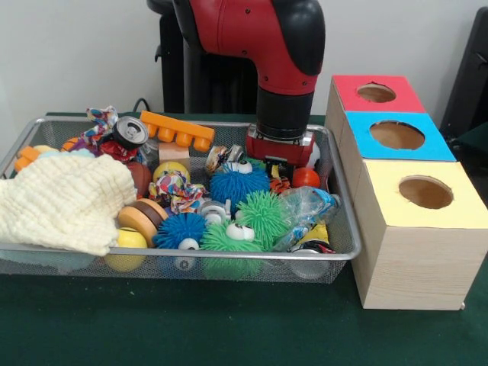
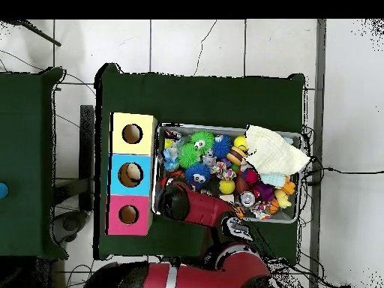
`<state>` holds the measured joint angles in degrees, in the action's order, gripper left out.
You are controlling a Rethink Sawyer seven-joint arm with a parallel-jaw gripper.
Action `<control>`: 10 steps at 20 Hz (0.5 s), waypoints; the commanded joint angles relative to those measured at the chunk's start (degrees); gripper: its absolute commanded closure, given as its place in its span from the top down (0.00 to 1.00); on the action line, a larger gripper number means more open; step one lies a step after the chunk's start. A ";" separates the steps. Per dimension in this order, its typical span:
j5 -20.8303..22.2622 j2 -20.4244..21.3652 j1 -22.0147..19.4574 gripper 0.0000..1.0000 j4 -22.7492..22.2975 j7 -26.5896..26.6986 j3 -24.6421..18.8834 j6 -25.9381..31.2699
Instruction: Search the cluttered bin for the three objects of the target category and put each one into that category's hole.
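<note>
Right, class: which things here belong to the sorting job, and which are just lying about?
Job: wide silver wire-mesh basket; round hole in the red-topped wooden box; red-and-black arm's gripper.
Lying about: cream cloth; blue spiky rubber ball; green spiky rubber ball; orange plastic brick; blue-topped hole; yellow-topped hole.

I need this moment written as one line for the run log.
arm: lowered into wire-mesh basket, end nearest boxes | tool: among toys, state unclear | red-topped hole: nothing seen inside | cream cloth: covering other end

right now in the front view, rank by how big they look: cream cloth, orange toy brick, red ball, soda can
1. cream cloth
2. orange toy brick
3. soda can
4. red ball
The can and ball look close; the ball is partly hidden, so that order is unsure.
</note>
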<state>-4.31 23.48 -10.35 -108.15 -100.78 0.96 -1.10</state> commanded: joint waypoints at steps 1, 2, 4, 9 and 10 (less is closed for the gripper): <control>2.02 -4.44 -1.08 0.00 -0.73 -8.05 -3.60 -0.48; 1.89 -3.84 -0.96 0.00 -0.80 -7.85 -3.60 0.17; 1.63 -2.29 -0.98 0.00 -1.82 -7.92 -3.89 1.33; -0.04 2.41 -0.50 0.00 -3.78 -8.61 -3.99 5.60; -0.30 3.62 -0.47 0.00 -4.29 -8.62 -4.07 6.76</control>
<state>-4.26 24.78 -10.36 -109.23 -100.78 0.96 -1.53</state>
